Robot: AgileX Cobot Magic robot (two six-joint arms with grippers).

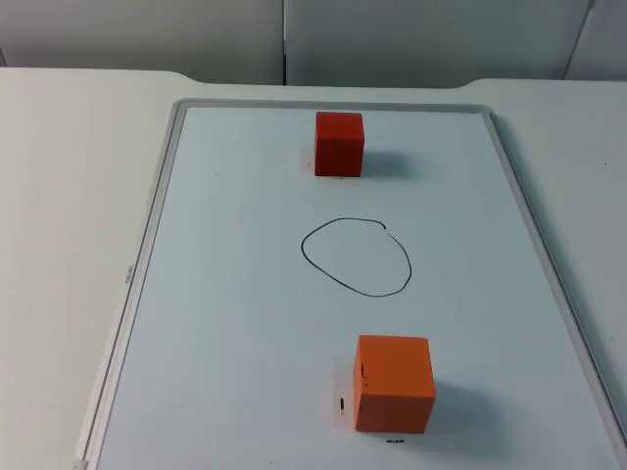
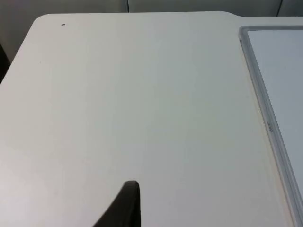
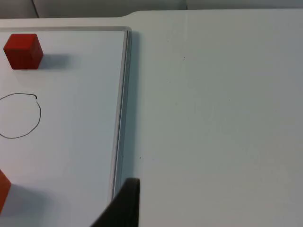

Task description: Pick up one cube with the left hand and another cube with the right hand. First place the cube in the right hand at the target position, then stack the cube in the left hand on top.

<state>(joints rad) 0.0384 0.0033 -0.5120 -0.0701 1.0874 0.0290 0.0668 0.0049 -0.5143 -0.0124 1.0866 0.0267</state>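
Since no cube is picked yet, both arms wait off the board (image 1: 147,245), over bare table; jaws' state I cannot tell. Red cube (image 1: 339,144) sits at upper centre of top view, orange cube (image 1: 393,383) at lower centre, w/ drawn circle (image 1: 356,257) between as target. Both look solid, matte, sharp-edged.

The whiteboard (image 1: 245,323) looks smooth and a bit shiny, with a dull grey metal-looking frame. The red cube (image 1: 339,143) and the orange cube (image 1: 393,383) look matt. The white counter (image 1: 59,196) is smooth and matt.
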